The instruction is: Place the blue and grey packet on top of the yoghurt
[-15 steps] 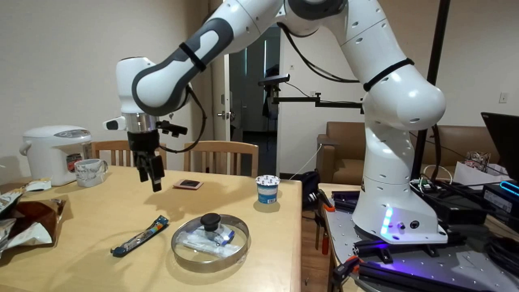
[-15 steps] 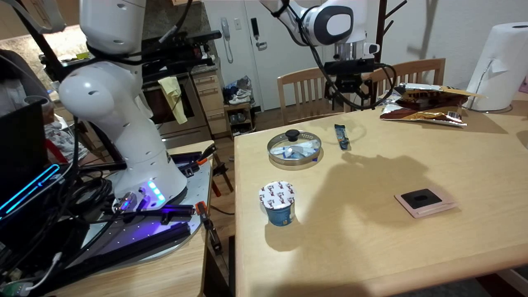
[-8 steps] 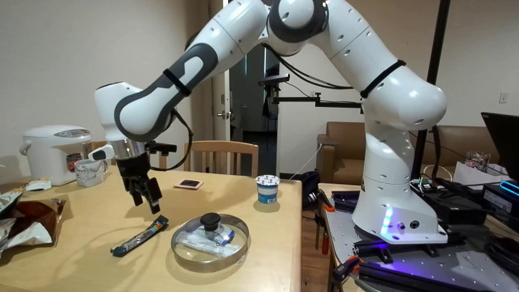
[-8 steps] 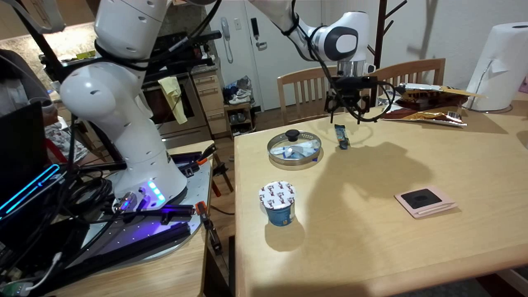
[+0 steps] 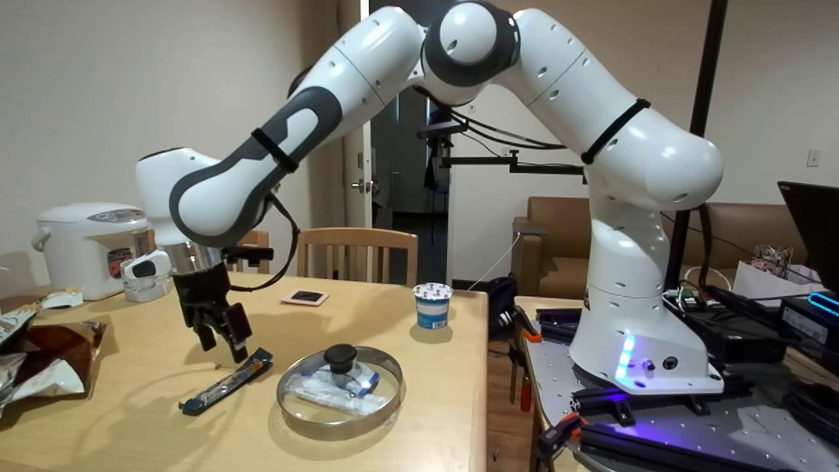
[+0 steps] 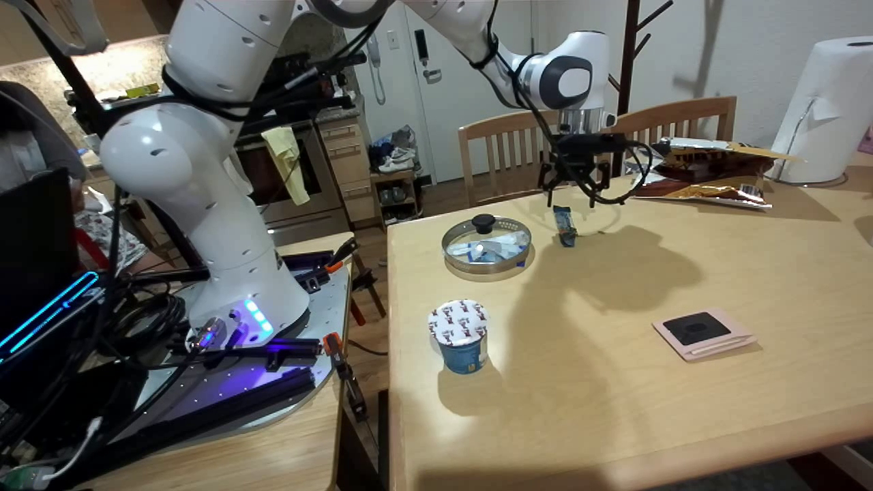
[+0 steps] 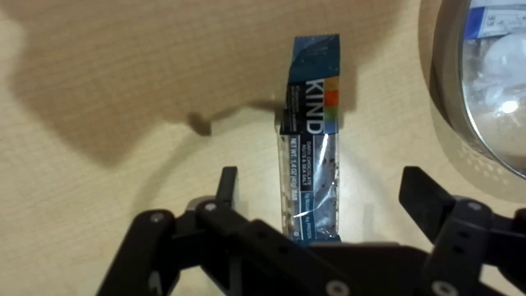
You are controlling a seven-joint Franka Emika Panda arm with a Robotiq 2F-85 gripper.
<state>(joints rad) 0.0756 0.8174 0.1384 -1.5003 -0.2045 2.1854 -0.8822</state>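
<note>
Packet (image 7: 311, 164) in wrist view: dark blue and grey, lettered KIND, lay flat on a pale wood table (image 7: 61, 213), its length running up the frame. Gripper (image 7: 319, 181) had its fingers spread wide, a tip to each side of the packet, wood showing in both gaps; it had hold of nothing. Lower end of the packet was hidden behind gripper parts. Steel rim of a glass lid (image 7: 446, 78) curved in at upper right, a blue-and-white wrapper (image 7: 495, 22) visible through the glass.

In an exterior view, gripper (image 5: 223, 351) pointed down, slightly tilted, tips near the packet (image 5: 226, 385); exact clearance could not be told. Glass lid, black knob (image 5: 341, 358) up, lay just beside the packet. Yoghurt (image 5: 432, 314), a blue-sided cup with patterned white top, stood upright, well apart from the packet, near the table edge facing the robot base (image 5: 642, 341). Flat pink item (image 5: 305, 298) with a black patch lay farther back. Mug (image 5: 145, 290), partly hidden by the arm (image 5: 216, 206), stood in front of a white hot-water pot (image 5: 85, 249).

In an exterior view, both fingers showed parted, packet (image 6: 565, 228) just below them in the picture. Yoghurt (image 6: 464, 354) stood nearer the camera, glass lid (image 6: 488, 266) behind it. Paper towel roll (image 6: 815, 123) stood near a shiny brown bag (image 6: 709, 194).
</note>
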